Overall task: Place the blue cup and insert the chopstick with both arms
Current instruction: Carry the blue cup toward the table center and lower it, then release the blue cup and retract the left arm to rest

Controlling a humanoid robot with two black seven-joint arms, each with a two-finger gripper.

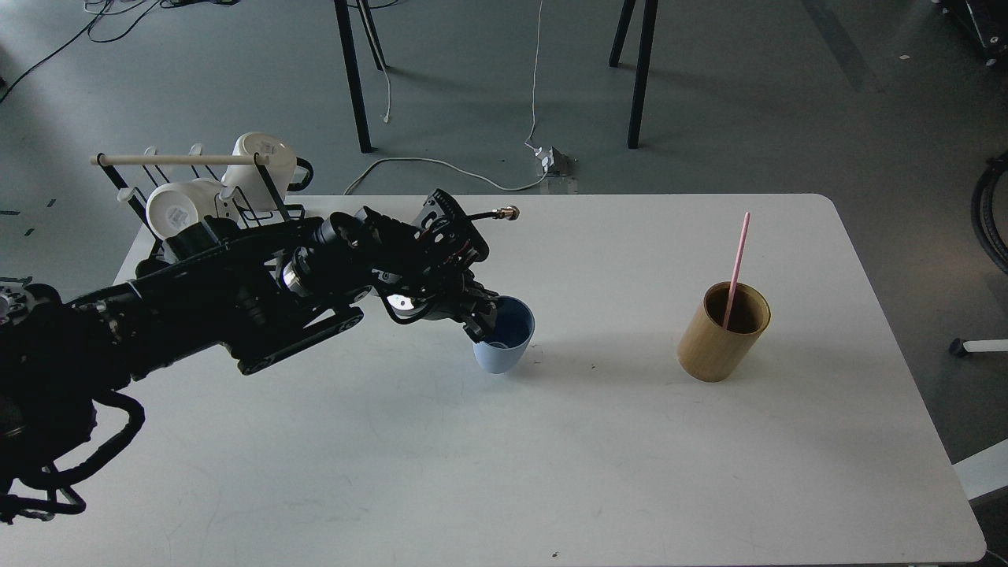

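The pale blue cup (502,340) stands upright near the middle of the white table (504,457), its base at or just above the surface. My left gripper (484,319) is shut on the cup's left rim, one finger inside. The left arm stretches in from the left edge. The pink chopstick (737,265) stands leaning in the tan bamboo cylinder (721,334) at the right. My right arm is partly in view at the right edge.
A black wire rack (197,201) with a pale wooden rod and white mugs stands at the table's back left corner. Chair legs and cables lie on the floor beyond the table.
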